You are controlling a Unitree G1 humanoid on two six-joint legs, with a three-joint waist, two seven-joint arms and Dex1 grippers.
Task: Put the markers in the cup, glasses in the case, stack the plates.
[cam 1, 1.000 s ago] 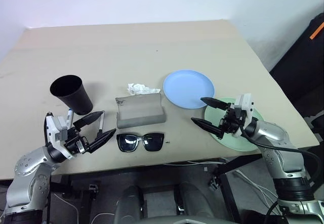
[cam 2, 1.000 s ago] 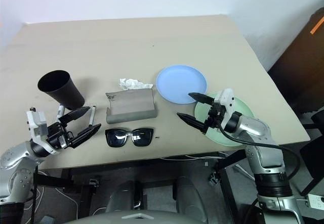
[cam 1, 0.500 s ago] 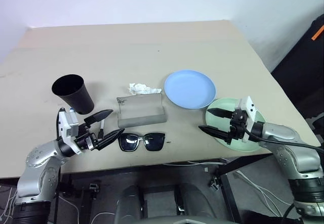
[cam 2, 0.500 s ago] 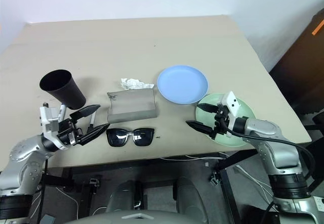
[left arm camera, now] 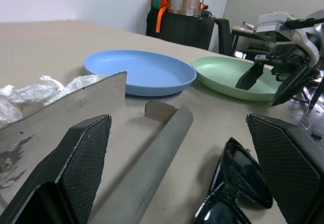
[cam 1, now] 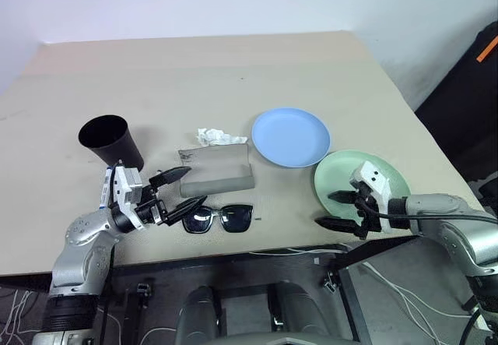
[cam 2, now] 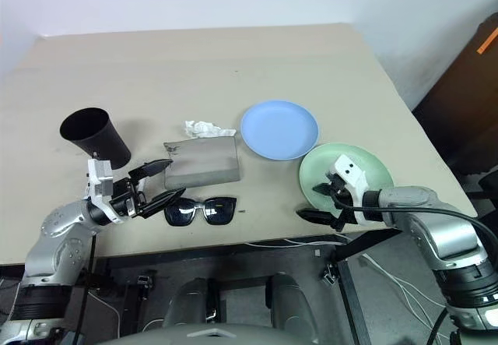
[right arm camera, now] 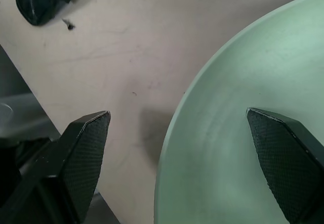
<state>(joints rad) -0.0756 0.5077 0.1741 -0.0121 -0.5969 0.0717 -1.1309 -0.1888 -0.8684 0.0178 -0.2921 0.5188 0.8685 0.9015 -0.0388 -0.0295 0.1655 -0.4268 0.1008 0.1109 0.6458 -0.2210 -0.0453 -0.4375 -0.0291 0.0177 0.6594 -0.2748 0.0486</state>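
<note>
1. Beige desk [cam 1: 233, 72] carries everything; clock directions are as seen from the head, twelve o'clock being the far edge.
2. Black cup [cam 1: 110, 142] stands at about nine o'clock, leaning slightly, its mouth open upward.
3. Grey case [cam 1: 216, 172] lies near the centre, with a crumpled tissue [cam 1: 216, 136] touching its far edge.
4. Black glasses [cam 1: 216, 218] lie just beside the case at its six o'clock, folded, lenses facing up.
5. Blue plate [cam 1: 290, 136] sits at the case's two o'clock; the mint plate [cam 1: 366, 180] lies just beside it at its four o'clock, near the desk's front edge. They are not stacked.
6. One marker [cam 1: 106, 191] shows partly behind the left arm, just beside the cup at its six o'clock; I cannot make out a second.
7. Left fingers [cam 1: 180, 188] are spread wide and hold nothing, one tip over the case's near left corner, the other by the glasses' left lens.
8. Right fingers [cam 1: 336, 209] are spread wide and empty, straddling the mint plate's near left rim.
</note>
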